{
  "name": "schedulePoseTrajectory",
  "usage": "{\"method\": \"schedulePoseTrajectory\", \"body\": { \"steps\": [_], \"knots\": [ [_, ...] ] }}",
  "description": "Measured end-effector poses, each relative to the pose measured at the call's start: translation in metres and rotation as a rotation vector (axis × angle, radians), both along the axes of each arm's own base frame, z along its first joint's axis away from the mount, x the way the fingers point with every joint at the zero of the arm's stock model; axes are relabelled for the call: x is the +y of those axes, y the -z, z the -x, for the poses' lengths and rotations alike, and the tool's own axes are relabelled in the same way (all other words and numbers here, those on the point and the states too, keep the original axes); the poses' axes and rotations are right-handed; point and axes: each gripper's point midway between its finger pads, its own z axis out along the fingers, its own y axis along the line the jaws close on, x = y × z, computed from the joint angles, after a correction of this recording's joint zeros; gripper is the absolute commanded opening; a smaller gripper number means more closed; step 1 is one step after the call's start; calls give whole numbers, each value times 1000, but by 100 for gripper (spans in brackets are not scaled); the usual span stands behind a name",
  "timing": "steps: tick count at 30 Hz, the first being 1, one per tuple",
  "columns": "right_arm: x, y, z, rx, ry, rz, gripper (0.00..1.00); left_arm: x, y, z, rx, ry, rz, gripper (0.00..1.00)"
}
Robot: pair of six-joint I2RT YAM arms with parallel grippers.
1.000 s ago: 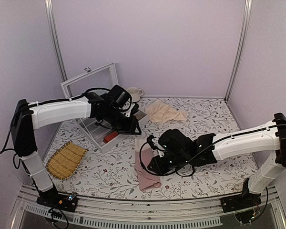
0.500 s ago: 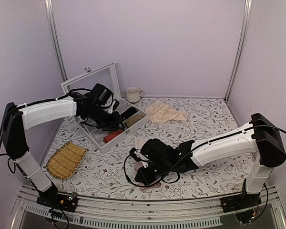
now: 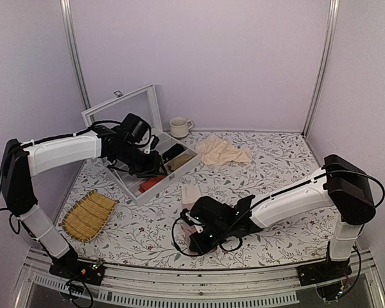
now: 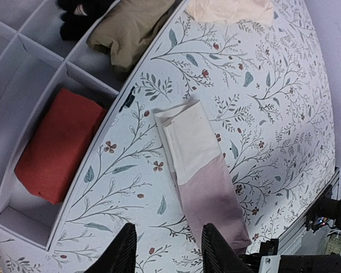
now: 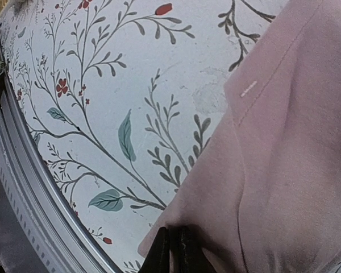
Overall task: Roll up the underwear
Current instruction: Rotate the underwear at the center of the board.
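Where the underwear [image 4: 202,170] lies: flat on the worktop [image 4: 273,114], folded to a narrow strip, between my two arms and just beside the box [image 4: 111,111].
Long axis: runs from the far side toward me, with the cream waistband [image 4: 187,136] at the far end by the box corner and the pink end nearest the front rail [image 3: 199,279].
Right tool [image 5: 171,243]: closed, pinching the near pink corner low against the worktop; the fabric puckers up from the pinch.
Left tool [image 4: 167,253]: fingers apart, nothing between them, hanging above the box edge and looking down the strip.
Nearer arm: the right one, at the pink end; the left is well apart from the cloth.
Bearing from right tool: the whole strip stretches away from it toward the waistband, so I judge the roll should go away from me, along that axis.
Edges: rail close behind the pinch, so little room to draw back; box wall near the waistband's left side, where a roll drifting left could snag.
Open room: bare worktop to the right of the strip and beyond the waistband, up to the beige cloth [image 3: 221,151].
Not mine to take: red bundle [image 4: 57,145] in a box compartment.
Risk, as I judge it: only one corner is held, so the roll may start skewed.
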Motion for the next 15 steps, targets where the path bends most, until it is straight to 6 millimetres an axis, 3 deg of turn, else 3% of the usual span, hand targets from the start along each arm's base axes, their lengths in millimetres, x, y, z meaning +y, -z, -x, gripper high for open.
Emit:
{"method": "schedulePoseTrajectory", "body": {
  "steps": [15],
  "knots": [
    [-26, 10, -17, 28, 84, -59, 8, -3, 0, -1, 5, 6, 8, 39]
  ]
}}
